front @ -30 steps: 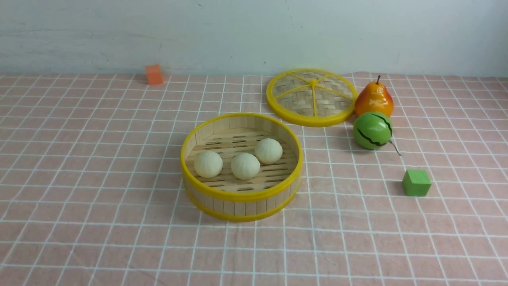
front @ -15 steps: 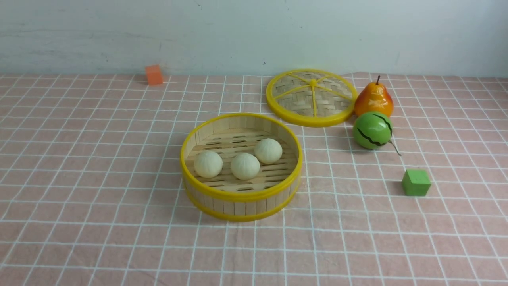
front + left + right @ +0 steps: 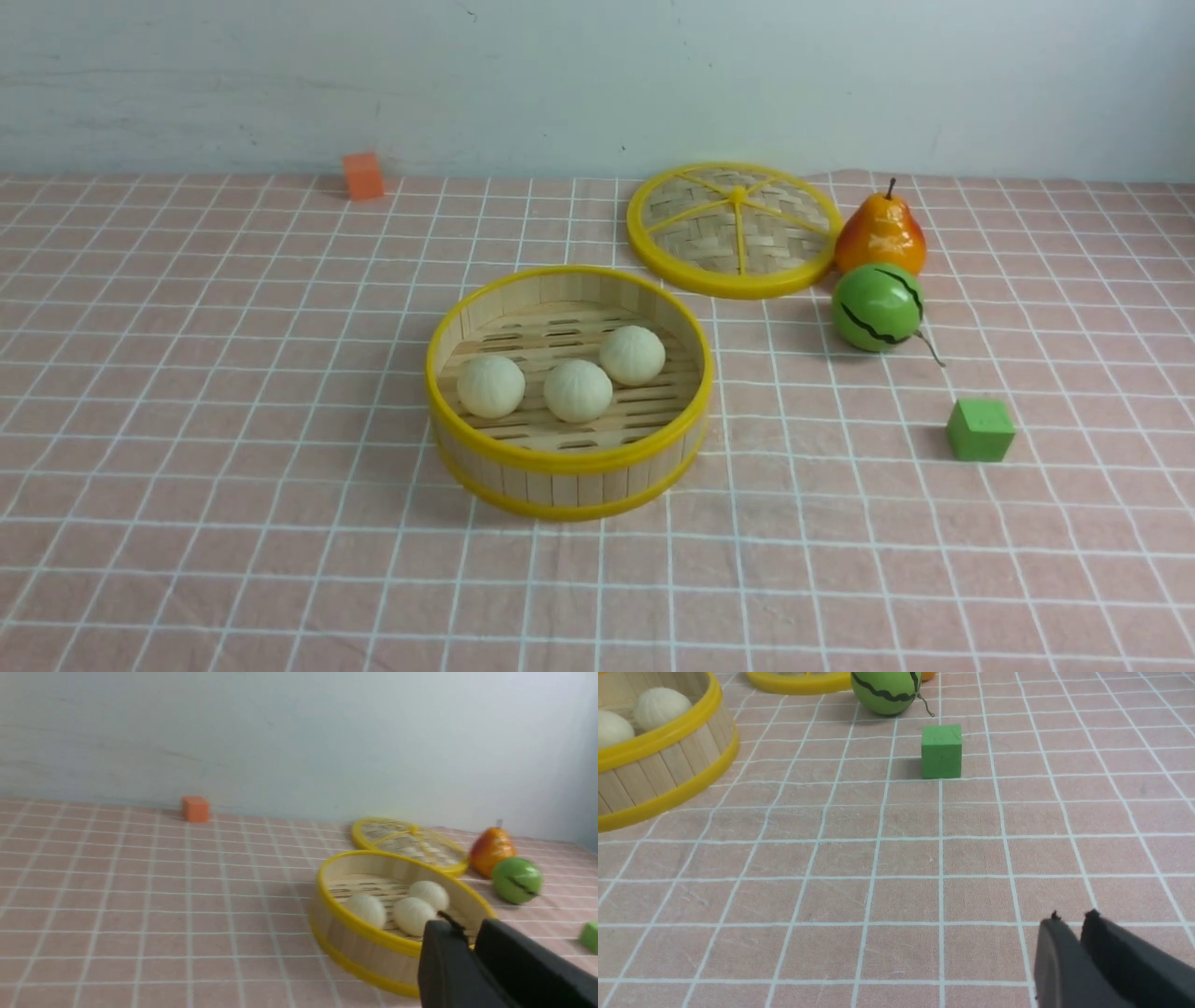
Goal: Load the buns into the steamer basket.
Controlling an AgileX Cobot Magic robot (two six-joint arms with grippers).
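Checking the steamer basket (image 3: 568, 459) from the front view: all three buns sit on its slatted floor, none on the cloth outside. Left bun (image 3: 490, 385) and middle bun (image 3: 578, 390) lie close together near the front wall; the third bun (image 3: 632, 355) sits just behind and to the right, near the middle one. The basket stands about centre of the desk (image 3: 233, 523).

Neither arm shows in the front view. On the left wrist view, my left end effector (image 3: 469, 935) hangs well short of the basket, high above the table, jaws nearly together with only a thin slit between them, nothing in them. On the right wrist view, my right end effector (image 3: 1070, 921) hovers over bare cloth, well apart from the basket, jaws likewise almost closed and empty.

Woven lid (image 3: 734, 229) lies flat behind and right of the basket, not on it. Pear (image 3: 879, 233), striped melon ball (image 3: 876, 306) and green cube (image 3: 979, 429) sit off to the right; orange cube (image 3: 362, 175) far back by the wall.

Judgement: placing looks finished. I see no bun left to fetch. Only parking the arms seems to remain.
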